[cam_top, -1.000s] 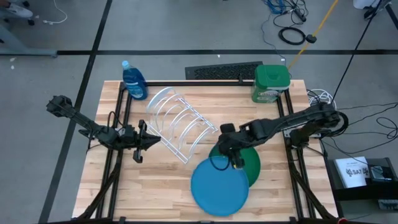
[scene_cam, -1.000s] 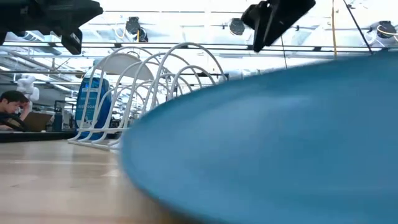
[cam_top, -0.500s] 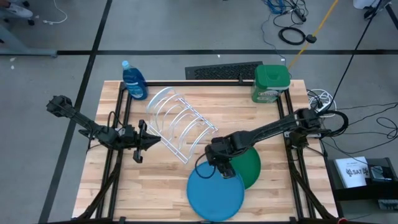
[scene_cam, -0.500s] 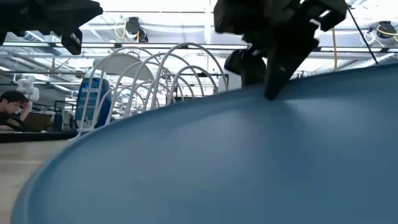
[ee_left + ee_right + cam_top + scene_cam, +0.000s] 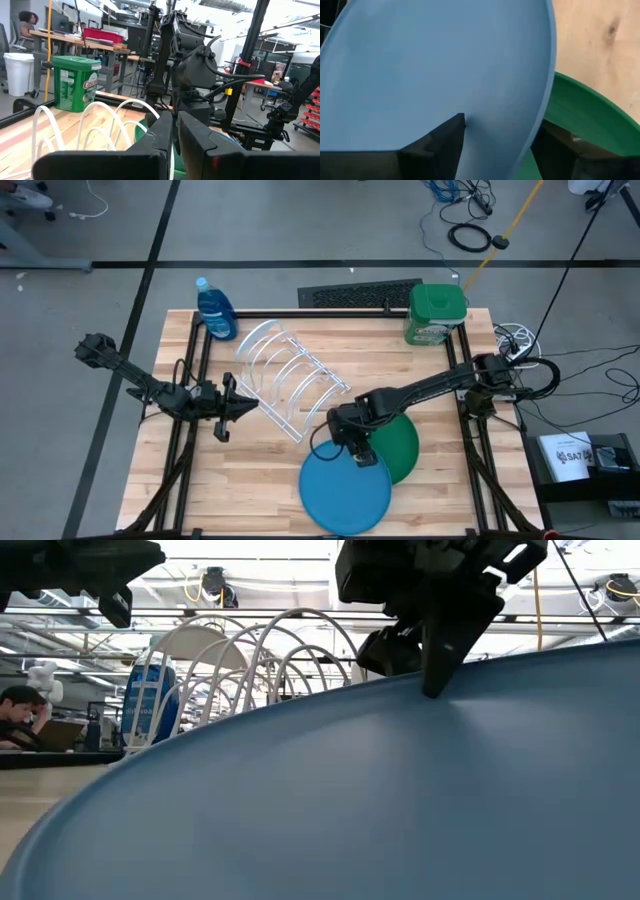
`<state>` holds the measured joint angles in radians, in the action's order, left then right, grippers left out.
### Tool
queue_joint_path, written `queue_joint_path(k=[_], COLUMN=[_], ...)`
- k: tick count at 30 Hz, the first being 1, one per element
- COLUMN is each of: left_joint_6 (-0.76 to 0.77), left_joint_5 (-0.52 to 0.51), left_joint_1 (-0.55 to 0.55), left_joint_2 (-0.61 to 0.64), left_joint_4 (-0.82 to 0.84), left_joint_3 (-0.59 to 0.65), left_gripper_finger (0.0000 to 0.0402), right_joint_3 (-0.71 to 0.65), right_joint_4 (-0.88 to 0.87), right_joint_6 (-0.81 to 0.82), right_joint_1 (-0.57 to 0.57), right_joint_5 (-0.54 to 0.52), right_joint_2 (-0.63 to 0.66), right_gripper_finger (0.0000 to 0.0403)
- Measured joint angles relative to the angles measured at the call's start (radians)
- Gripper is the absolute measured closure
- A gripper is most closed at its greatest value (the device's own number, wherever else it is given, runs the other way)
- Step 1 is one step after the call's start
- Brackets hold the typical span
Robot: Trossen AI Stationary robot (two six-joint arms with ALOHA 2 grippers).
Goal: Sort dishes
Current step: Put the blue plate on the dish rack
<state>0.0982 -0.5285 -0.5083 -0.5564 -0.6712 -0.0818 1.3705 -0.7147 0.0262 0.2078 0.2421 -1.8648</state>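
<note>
The right gripper (image 5: 352, 444) has its jaws apart astride the far rim of the blue plate (image 5: 346, 492), which lies at the bench's near edge, overlapping the dark green plate (image 5: 402, 448) to its right. The left gripper (image 5: 240, 407), jaws together, waits well to the left, so the right arm is nearer

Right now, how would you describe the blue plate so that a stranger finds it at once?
Look at the wooden table, along its near edge, in front of the white wire rack. The blue plate lies there, partly over a dark green plate, with the right tool at its far rim. It is the only blue dish; the blue bottle stands at the far corner.
</note>
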Motion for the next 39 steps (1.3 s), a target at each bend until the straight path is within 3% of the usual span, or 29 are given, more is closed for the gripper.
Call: queue_joint_path(k=[8, 21, 31, 39], left_joint_6=[0.000, 0.000, -0.001, -0.001], left_joint_5=[0.000, 0.000, 0.000, 0.002], left_joint_1=[0.000, 0.000, 0.000, 0.000], left_joint_2=[0.000, 0.000, 0.000, 0.000], left_joint_4=[0.000, 0.000, 0.000, -0.001], left_joint_3=[0.000, 0.000, 0.000, 0.000], left_gripper_finger=[0.0371, 0.0371, 0.0371, 0.0371], right_joint_3=[0.000, 0.003, 0.028, 0.120], right_joint_4=[0.000, 0.002, -0.038, -0.085], right_joint_6=[-0.013, -0.082, -0.105, -0.189], right_joint_1=[0.000, -0.016, -0.017, -0.015], right_joint_5=[0.002, 0.056, 0.072, -0.046], right_joint_2=[0.000, 0.002, 0.013, 0.111], right_gripper_finger=[0.0251, 0.0380, 0.0395, 0.0396])
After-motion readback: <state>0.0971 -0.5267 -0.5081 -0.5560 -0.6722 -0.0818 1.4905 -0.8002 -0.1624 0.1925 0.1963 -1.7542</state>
